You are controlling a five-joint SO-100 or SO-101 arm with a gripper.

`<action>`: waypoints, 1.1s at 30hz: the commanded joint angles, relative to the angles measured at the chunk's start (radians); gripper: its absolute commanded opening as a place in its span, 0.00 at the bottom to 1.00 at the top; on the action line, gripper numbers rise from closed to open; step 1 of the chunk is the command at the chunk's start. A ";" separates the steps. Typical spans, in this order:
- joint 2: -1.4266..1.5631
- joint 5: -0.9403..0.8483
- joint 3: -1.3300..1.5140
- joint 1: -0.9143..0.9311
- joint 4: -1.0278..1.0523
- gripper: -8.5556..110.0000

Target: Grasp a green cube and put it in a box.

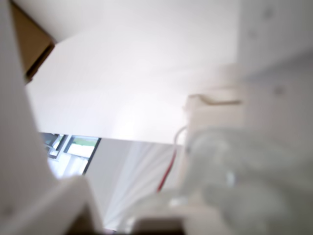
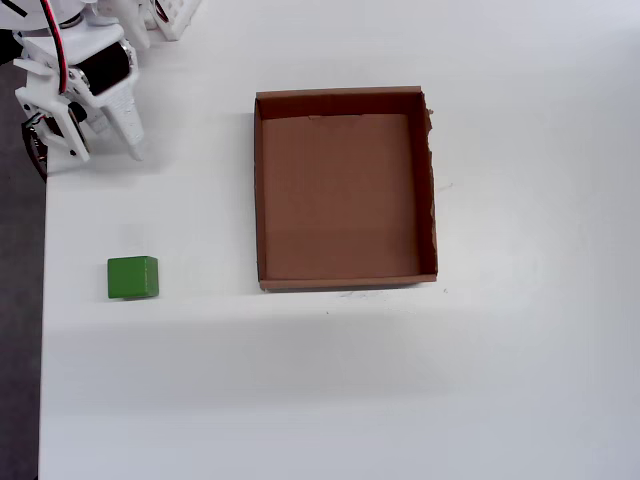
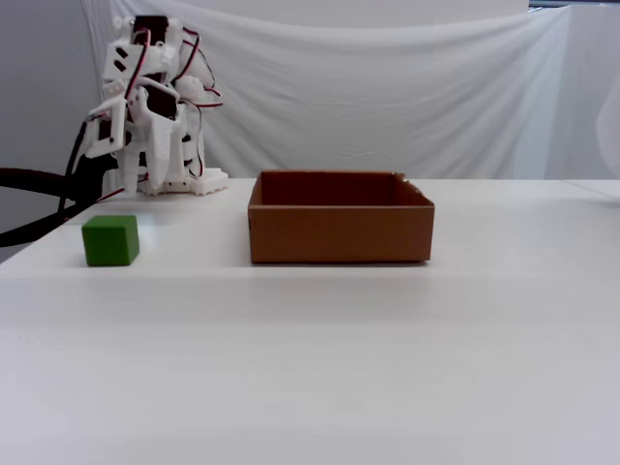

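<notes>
The setting is an improvised robotics test station in a room, not a kitchen or shop. A white table (image 3: pixel 320 368) carries a white 3D-printed arm (image 3: pixel 145 116) with exposed red servo wiring at its far left corner in the fixed view. A white cloth backdrop (image 3: pixel 387 97) hangs behind the far edge.

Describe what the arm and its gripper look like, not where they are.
The arm is built of white plastic printed parts with black servo blocks between them. Thin red and black wires loop along its links. The gripper has two white tapering fingers. No markings are legible.
</notes>
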 commanded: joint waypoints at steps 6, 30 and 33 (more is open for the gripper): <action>0.005 0.006 -0.005 -0.006 0.017 0.26; 0.005 0.006 -0.005 -0.006 0.017 0.26; 0.005 0.006 -0.005 -0.006 0.017 0.26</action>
